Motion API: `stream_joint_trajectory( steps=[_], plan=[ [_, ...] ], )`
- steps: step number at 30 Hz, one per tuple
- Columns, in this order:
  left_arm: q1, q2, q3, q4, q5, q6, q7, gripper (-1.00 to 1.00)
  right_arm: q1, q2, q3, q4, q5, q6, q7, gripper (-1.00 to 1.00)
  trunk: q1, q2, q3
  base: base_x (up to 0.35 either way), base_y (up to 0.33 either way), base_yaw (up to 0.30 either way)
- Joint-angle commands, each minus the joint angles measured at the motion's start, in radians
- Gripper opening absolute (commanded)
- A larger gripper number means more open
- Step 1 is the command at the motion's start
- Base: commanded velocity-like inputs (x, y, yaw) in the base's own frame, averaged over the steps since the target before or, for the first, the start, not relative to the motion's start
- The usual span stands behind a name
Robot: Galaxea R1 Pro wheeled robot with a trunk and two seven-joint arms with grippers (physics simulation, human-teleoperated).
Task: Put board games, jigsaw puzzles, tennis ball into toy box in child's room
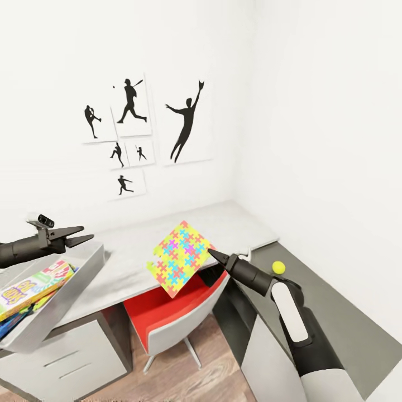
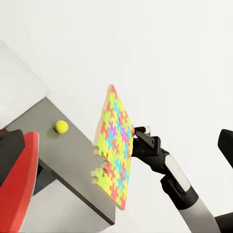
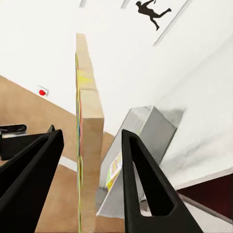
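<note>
Jaws of your right gripper (image 1: 211, 252) are clamped on one edge of a jigsaw puzzle (image 1: 180, 258); your right wrist view shows the sheet edge-on (image 3: 90, 141) between the two dark fingers (image 3: 145, 179). You hold the puzzle tilted in the air, above the front edge of the table (image 1: 139, 251) and over a red-seated chair (image 1: 167, 312). In your left wrist view its coloured face (image 2: 115, 145) shows a notched corner.

Your left gripper (image 1: 78, 235) hovers by the far rim of the toy box (image 1: 67, 290), its jaws parted and holding nothing.

The box sits at the left end of the pale grey top, above white drawers (image 1: 72, 357). A yellow-orange board game (image 1: 30, 287) lies inside it, with other flat coloured edges beneath that cannot be identified.

The tennis ball (image 1: 278, 267) rests on the lower dark grey wing (image 1: 335, 312) of the table, beside your right forearm; your left wrist view shows it (image 2: 60, 126) on that same dark surface.

Black sports-silhouette pictures (image 1: 134, 128) hang on the white wall behind the table.
</note>
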Motion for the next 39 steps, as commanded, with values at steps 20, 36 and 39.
stream_joint_trajectory(
  steps=[20, 36, 39],
  plan=[
    [0.0, 0.002, 0.0, 0.0, -0.001, 0.011, -0.004, 1.0, -0.001, 0.001, -0.001, 0.0, -0.002, 0.005, 0.0, -1.0, 0.001, -0.002, -0.002, 0.0, 0.05, 0.284],
    [0.0, 0.002, 0.0, 0.0, -0.001, 0.011, -0.004, 1.0, -0.001, 0.001, -0.002, 0.001, -0.005, -0.01, 0.0, -1.0, 0.001, -0.002, -0.002, 0.0, 0.134, 0.284],
    [0.001, 0.002, 0.0, 0.0, -0.001, 0.011, -0.004, 1.0, -0.001, -0.001, -0.004, 0.001, -0.008, -0.011, 0.0, -1.0, 0.001, -0.002, -0.002, 0.0, 0.004, 0.284]
  ],
)
